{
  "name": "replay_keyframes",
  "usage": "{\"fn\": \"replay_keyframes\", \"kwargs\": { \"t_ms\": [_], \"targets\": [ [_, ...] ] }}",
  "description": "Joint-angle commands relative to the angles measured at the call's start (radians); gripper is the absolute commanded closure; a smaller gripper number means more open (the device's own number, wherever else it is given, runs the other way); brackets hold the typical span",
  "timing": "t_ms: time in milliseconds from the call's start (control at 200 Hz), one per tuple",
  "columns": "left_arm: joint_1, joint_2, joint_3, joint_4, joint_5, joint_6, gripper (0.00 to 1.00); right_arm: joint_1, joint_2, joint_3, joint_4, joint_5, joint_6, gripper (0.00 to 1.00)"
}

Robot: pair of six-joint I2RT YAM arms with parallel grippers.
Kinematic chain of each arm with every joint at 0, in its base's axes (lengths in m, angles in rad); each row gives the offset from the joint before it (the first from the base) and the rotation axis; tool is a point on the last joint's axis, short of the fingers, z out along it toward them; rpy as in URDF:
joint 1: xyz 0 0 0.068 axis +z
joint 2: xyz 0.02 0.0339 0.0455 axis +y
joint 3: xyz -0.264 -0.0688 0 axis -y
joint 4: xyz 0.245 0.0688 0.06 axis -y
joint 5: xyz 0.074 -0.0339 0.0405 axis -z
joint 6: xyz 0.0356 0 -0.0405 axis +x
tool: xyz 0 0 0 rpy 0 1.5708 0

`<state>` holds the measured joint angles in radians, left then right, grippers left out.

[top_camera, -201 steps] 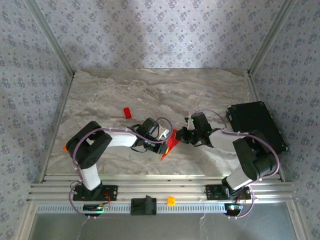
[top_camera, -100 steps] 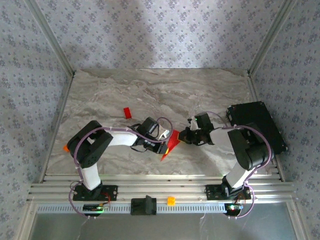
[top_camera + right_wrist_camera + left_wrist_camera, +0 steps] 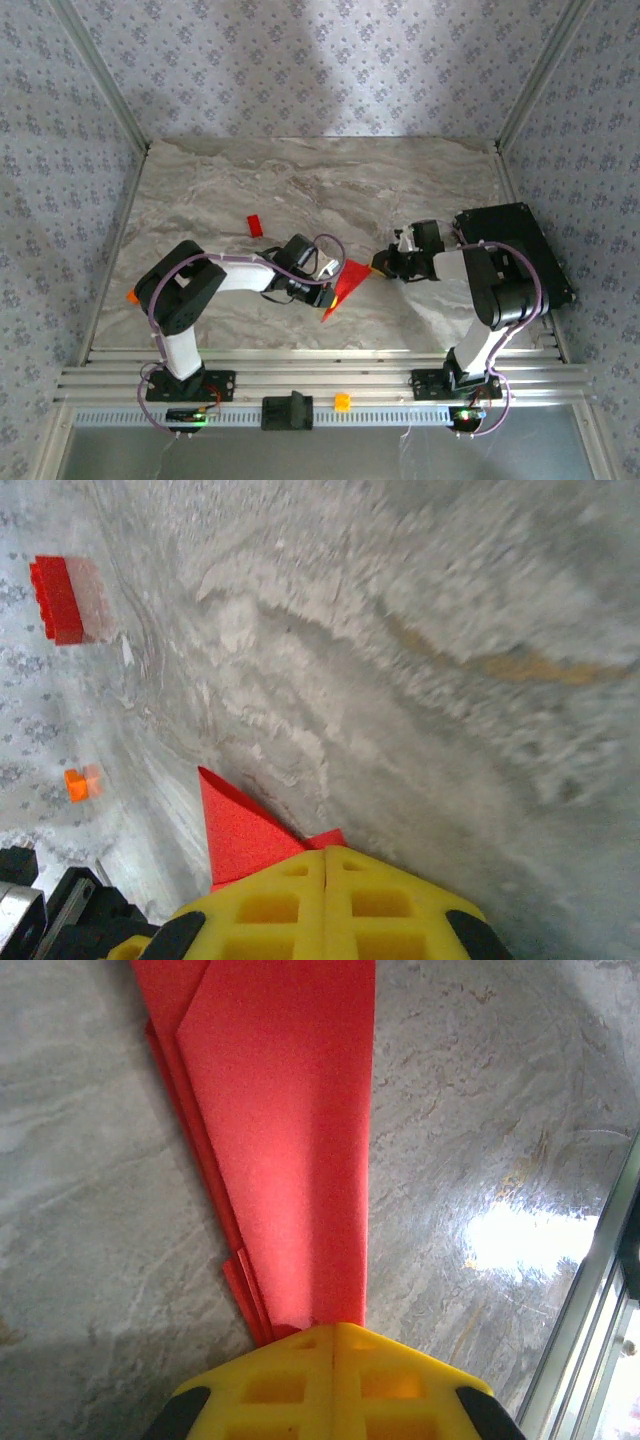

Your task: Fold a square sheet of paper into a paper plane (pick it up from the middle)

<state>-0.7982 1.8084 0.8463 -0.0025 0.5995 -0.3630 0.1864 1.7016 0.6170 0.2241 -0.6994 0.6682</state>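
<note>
The thin bright red sheet of paper (image 3: 346,286), folded into a pointed wedge with layered edges, lies on the grey marbled bench (image 3: 300,190) between the arms; the left tool (image 3: 333,1332) is closed tight on its narrow end; the right tool (image 3: 325,858) is closed too, seemingly pinching a corner; the paper looks light, limp and easily creased or torn, so grips belong at edges and tips.

- This is a robot test cell in a lab rather than a lived-in room. The left arm (image 3: 185,290) and the right arm (image 3: 505,295) are bolted to a slotted aluminium rail (image 3: 320,380), with cables looped along them.
- Aluminium posts (image 3: 106,78) frame wallpaper-patterned panels (image 3: 320,60) on three sides.
- The tabletop (image 3: 300,180) is a marble-look board fitted inside that frame.
</note>
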Motion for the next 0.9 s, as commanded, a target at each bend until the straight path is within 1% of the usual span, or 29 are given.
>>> {"fn": "replay_keyframes", "kwargs": {
  "t_ms": [0,165,240,305,440,515,630,685,740,895],
  "targets": [
    [-0.011,0.084,-0.053,-0.185,-0.085,0.024,1.00,-0.026,-0.028,0.026,-0.058,0.089,-0.032,0.96],
    [-0.011,0.076,-0.056,-0.176,-0.092,0.015,1.00,-0.003,-0.140,0.036,-0.114,0.110,-0.031,0.95],
    [-0.011,0.072,-0.058,-0.175,-0.095,0.012,1.00,0.024,-0.181,0.026,-0.119,0.130,-0.027,0.94],
    [-0.010,0.068,-0.057,-0.172,-0.097,0.010,1.00,0.067,-0.190,0.014,-0.095,0.139,-0.003,0.93],
    [-0.011,0.065,-0.055,-0.171,-0.098,0.004,1.00,0.166,-0.140,0.016,-0.057,0.155,0.031,0.93],
    [-0.011,0.058,-0.050,-0.170,-0.097,-0.002,1.00,0.193,-0.099,0.015,-0.046,0.177,0.044,0.95],
    [-0.010,0.034,-0.034,-0.179,-0.096,-0.011,1.00,0.193,-0.042,-0.009,-0.048,0.210,0.060,0.99],
    [-0.010,0.019,-0.021,-0.189,-0.099,-0.016,1.00,0.189,-0.029,-0.036,-0.017,0.211,0.076,1.00],
    [-0.011,-0.001,-0.008,-0.200,-0.099,-0.023,1.00,0.181,-0.018,-0.055,0.007,0.207,0.087,1.00],
    [-0.011,-0.077,0.052,-0.239,-0.098,-0.049,1.00,0.177,-0.009,-0.067,0.004,0.209,0.082,1.00]
  ]
}}
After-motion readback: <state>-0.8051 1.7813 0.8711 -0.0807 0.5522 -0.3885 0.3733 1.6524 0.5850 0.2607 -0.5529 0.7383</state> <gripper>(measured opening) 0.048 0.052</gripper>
